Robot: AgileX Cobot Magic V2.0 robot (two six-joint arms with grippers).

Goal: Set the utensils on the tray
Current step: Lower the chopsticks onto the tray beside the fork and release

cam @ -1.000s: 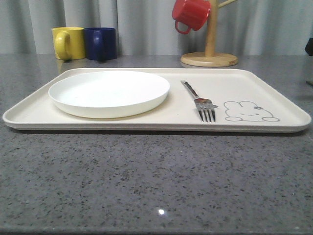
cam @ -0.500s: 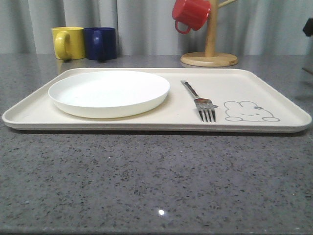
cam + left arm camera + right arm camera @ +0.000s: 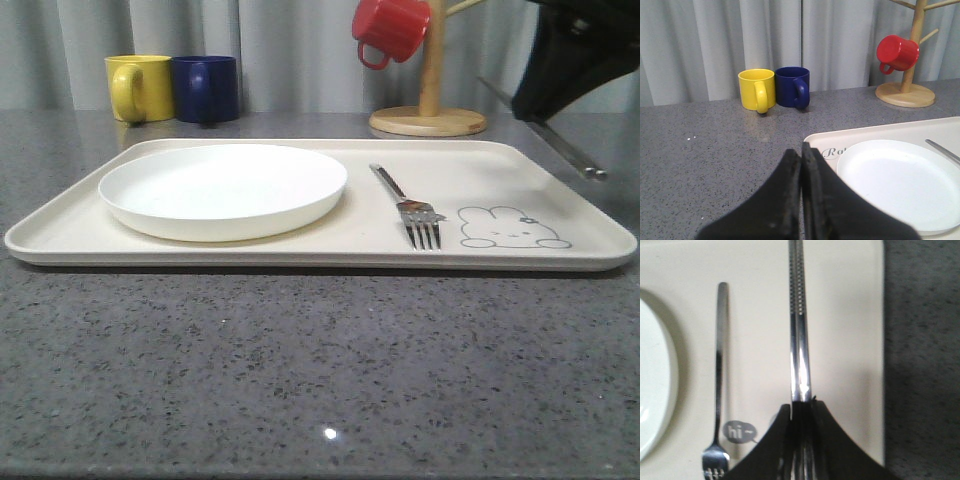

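Right gripper (image 3: 570, 75): black, in the air at the upper right of the front view, tilted. Jaws clamped together on a pair of flat silver metal chopsticks (image 3: 798, 330), which lie crosswise between the fingertips, sticking out on both sides.

Left gripper (image 3: 801, 165): black fingers pressed together, nothing between them, pointing forward, level.

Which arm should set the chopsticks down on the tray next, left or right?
Right. Its claw is shut on the chopsticks, held above the tray beside the fork. The left claw is shut and holds nothing, off the tray's far corner near the plate.
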